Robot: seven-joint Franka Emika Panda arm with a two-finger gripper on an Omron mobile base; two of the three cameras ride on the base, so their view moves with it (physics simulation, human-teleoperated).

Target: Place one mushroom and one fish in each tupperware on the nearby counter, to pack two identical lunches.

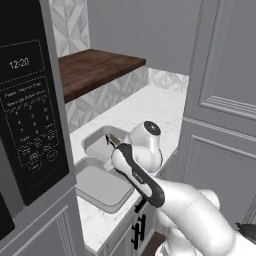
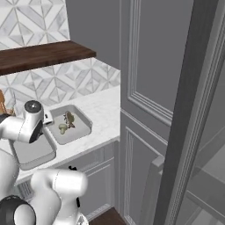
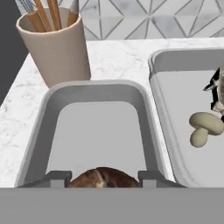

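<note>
Here, low in the hand view, your gripper [image 3: 104, 178] has its jaws clamped on a brown mushroom [image 3: 103, 179], poised over the near tupperware [image 3: 52, 113], whose floor is bare. To its right, the second tupperware [image 3: 164, 94] holds a pale mushroom [image 3: 203, 127] and a fish [image 3: 218, 92]. Upper left, a cup [image 3: 54, 50] of utensils stands on the marble counter [image 3: 118, 59].

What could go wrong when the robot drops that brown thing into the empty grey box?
The gripper holds a brown mushroom right above the near rim of the empty grey translucent tub, so it might land outside on the white marble counter. Swinging wide, the arm could knock the beige utensil cup.
</note>
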